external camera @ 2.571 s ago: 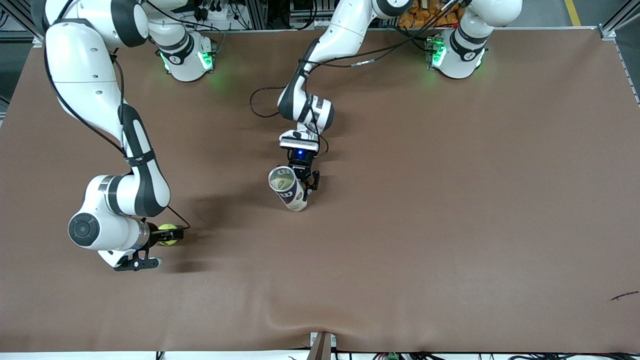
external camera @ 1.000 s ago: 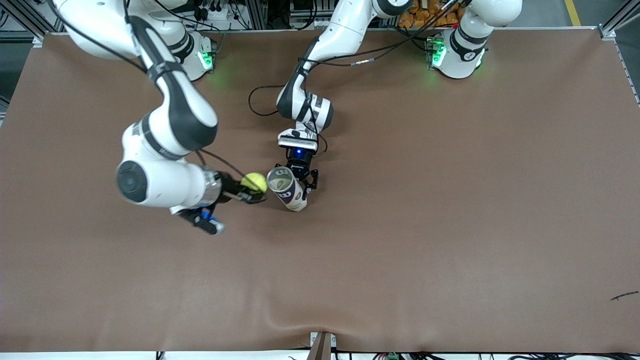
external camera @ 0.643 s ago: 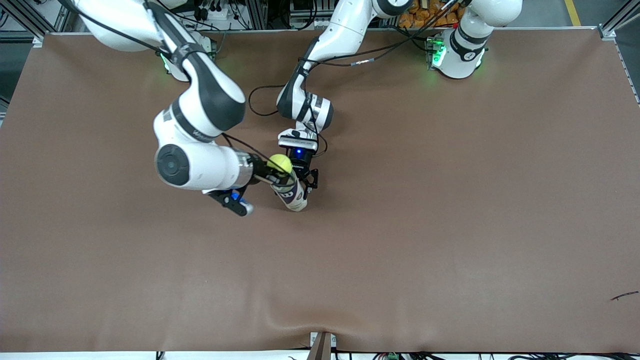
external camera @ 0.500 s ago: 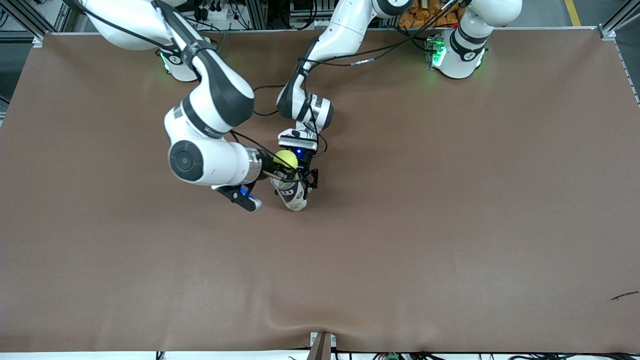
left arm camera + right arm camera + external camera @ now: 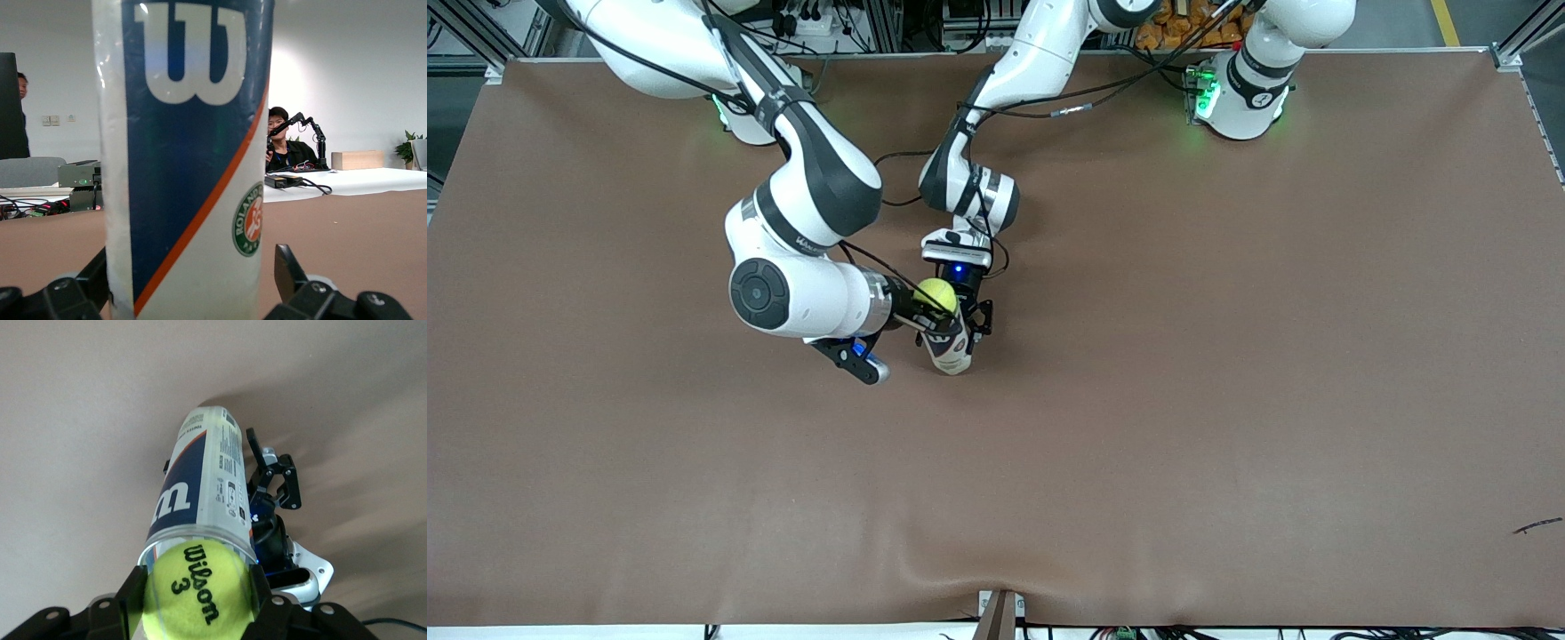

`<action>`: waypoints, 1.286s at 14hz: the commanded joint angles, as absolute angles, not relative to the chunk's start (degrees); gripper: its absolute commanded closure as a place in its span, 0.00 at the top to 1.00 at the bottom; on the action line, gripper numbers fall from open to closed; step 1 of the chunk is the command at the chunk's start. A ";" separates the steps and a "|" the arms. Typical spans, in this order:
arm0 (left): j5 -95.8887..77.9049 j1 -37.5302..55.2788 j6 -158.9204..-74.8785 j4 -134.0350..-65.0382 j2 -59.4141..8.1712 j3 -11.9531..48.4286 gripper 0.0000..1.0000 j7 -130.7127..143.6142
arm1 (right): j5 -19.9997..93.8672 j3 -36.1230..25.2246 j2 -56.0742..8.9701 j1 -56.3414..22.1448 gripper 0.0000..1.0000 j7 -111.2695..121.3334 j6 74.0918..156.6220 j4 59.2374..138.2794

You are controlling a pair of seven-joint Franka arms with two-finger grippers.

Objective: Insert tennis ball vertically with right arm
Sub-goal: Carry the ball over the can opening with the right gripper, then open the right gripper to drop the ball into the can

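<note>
The can (image 5: 950, 342) stands upright on the brown table (image 5: 1227, 400), the left gripper (image 5: 971, 324) open around its lower part. The right gripper (image 5: 925, 313) hovers over the can's open mouth, its fingers (image 5: 130, 597) clamped on the yellow tennis ball (image 5: 197, 590), which sits right at the rim. The ball reads "Wilson 3"; the can (image 5: 183, 160) shows a white W and a Roland Garros badge.

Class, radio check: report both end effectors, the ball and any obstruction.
Right end effector shut on tennis ball, directly over the can mouth. Left end effector is open around the upright can on the table. Ball not yet inside. Nothing in the way.
</note>
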State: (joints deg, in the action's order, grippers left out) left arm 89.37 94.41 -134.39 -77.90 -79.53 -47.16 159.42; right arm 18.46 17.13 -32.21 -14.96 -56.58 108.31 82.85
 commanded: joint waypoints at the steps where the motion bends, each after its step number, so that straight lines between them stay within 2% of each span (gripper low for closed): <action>1: 93.43 94.66 -133.77 -79.10 -78.66 -47.02 1.00 171.65 | 18.54 17.67 -32.78 -14.24 0.13 -57.22 110.21 82.79; 2: 93.43 94.66 -133.77 -79.10 -78.66 -47.02 1.00 171.65 | 18.72 17.58 -33.04 -14.15 0.39 -57.22 110.30 82.71; 3: 93.43 94.66 -133.77 -79.10 -78.66 -47.02 1.00 171.65 | 18.63 17.58 -33.13 -13.89 0.99 -57.30 110.39 82.71; 16: 93.16 94.92 -133.77 -80.94 -77.43 -45.35 1.00 171.74 | 18.46 17.58 -32.52 -13.01 1.00 -57.13 109.95 80.07; 18: 93.16 95.10 -133.77 -81.65 -77.43 -44.82 1.00 171.83 | 18.46 17.49 -31.38 -12.40 1.00 -57.13 107.68 80.16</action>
